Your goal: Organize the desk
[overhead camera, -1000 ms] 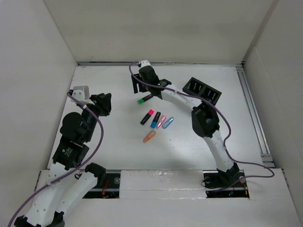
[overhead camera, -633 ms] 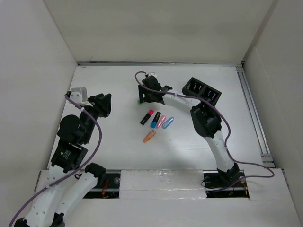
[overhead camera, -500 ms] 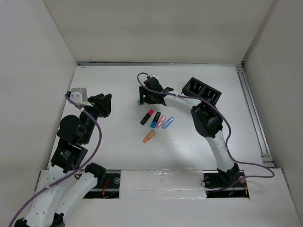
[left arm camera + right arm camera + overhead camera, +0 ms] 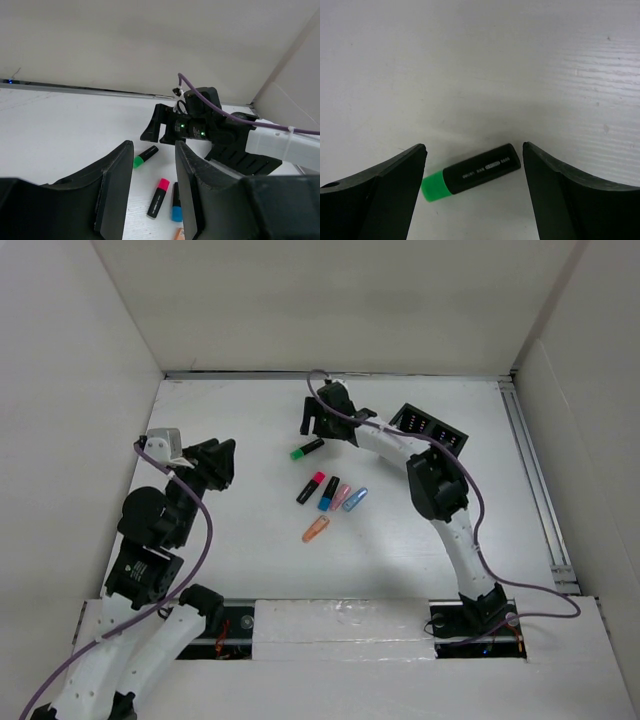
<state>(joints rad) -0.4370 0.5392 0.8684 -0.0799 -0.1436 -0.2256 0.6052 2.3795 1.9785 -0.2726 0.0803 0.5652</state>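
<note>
Withdrawn since half a second ago, we record the right gripper (image 4: 317, 428), pulled back off the green highlighter (image 4: 472, 172).
- We list the desk (image 4: 240, 540): white tabletop, spread beneath both sets of fingers.
- The right gripper: fingers (image 4: 380, 190) wide apart, empty.
- The left gripper (image 4: 153, 146): fingers (image 4: 115, 190) a narrow gap apart, holding nothing.
- One black compartmented box (image 4: 430, 430): off to the right of the right fingers.
- The green highlighter: flat on the desk between the right fingers, touching neither.
- One pink-capped highlighter (image 4: 158, 197) and one blue-capped highlighter (image 4: 176, 209): seen through the left fingers' gap, well beyond.

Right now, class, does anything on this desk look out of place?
Yes: the green-capped highlighter lies alone on the desk, apart from the four markers fanned mid-desk, by the open right gripper. The orange marker also strays below that group.
</note>
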